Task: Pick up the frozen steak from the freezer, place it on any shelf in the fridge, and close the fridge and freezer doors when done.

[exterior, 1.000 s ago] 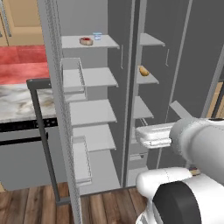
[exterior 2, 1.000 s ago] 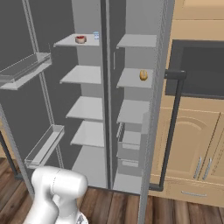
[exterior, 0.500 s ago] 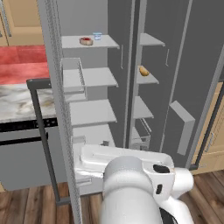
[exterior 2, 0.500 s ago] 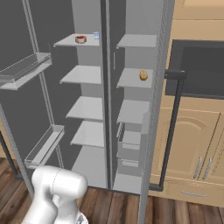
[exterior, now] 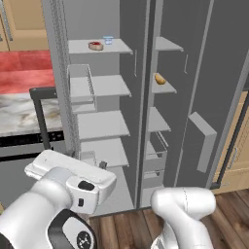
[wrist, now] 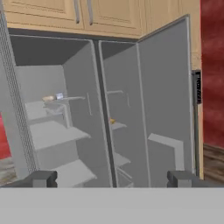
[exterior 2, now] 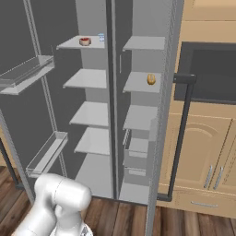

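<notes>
Now, from the left base view, I see the frozen steak (exterior: pixel 96 45) already on the fridge's top shelf (exterior: pixel 99 47), beside a blue-white cup (exterior: pixel 108 40). Right base view: both doors (exterior 2: pixel 20 69) hang open. Hand view: my hand (wrist: pixel 111 178) is spread wide, empty, facing the shelves from well back.

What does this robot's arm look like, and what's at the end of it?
The arm is a chain of glossy white rounded segments with dark joints and small black round details. The hand ends in two small dark grey blocky fingers.
</notes>
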